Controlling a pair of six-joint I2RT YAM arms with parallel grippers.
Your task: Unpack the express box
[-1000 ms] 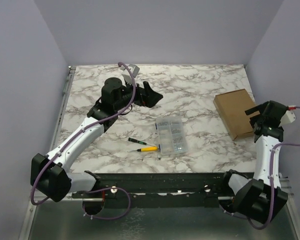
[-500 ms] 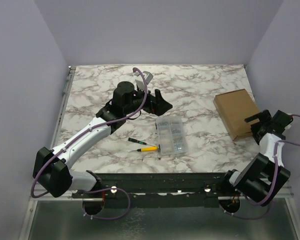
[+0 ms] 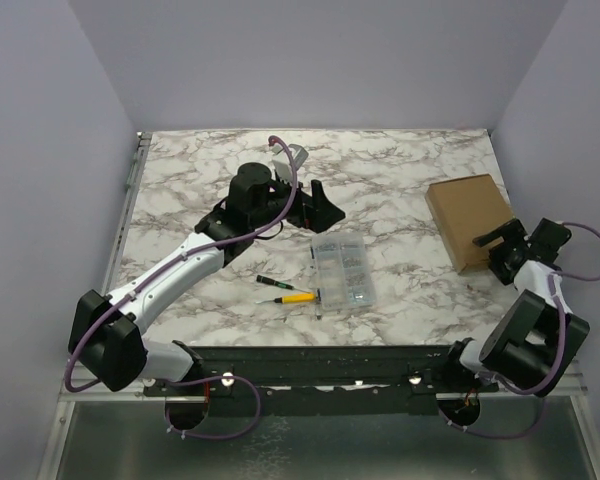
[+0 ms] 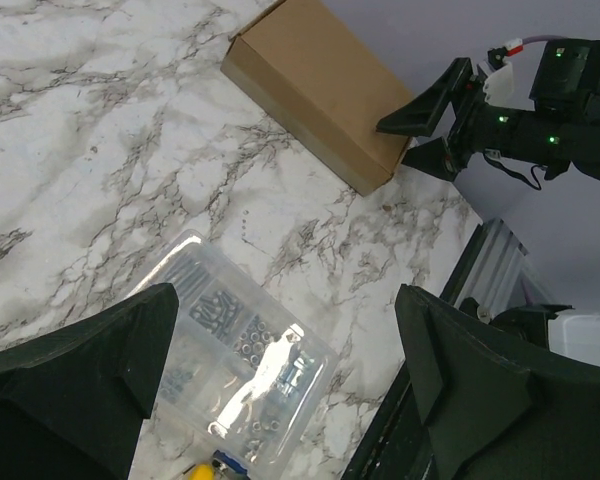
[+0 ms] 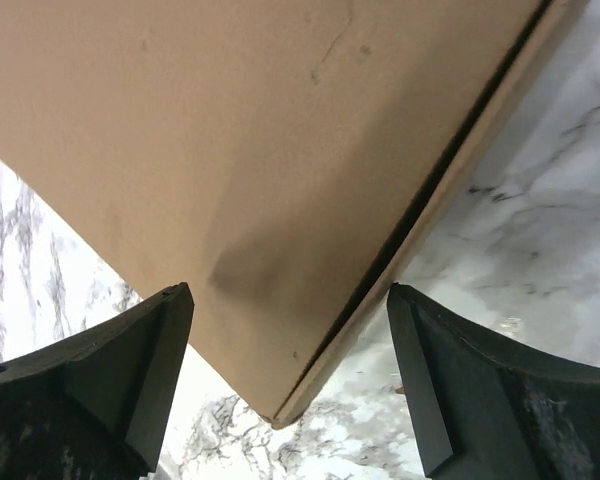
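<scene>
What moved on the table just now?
The left tool swung right, toward the case. The right tool came down to the near corner of the box. Both tools are open; nothing held. The box shifted slightly left and back; case and screwdriver stayed put.

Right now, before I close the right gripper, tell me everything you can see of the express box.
The express box is a flat, plain brown cardboard rectangle with no label or tape visible. Its lid is shut. The right wrist view shows a dark seam along one side edge and a faint dark smudge on top. It lies flat on the marble table, at the right side, turned slightly askew. The right gripper is open with a near corner of the box between its fingers, and I see no contact.
</scene>
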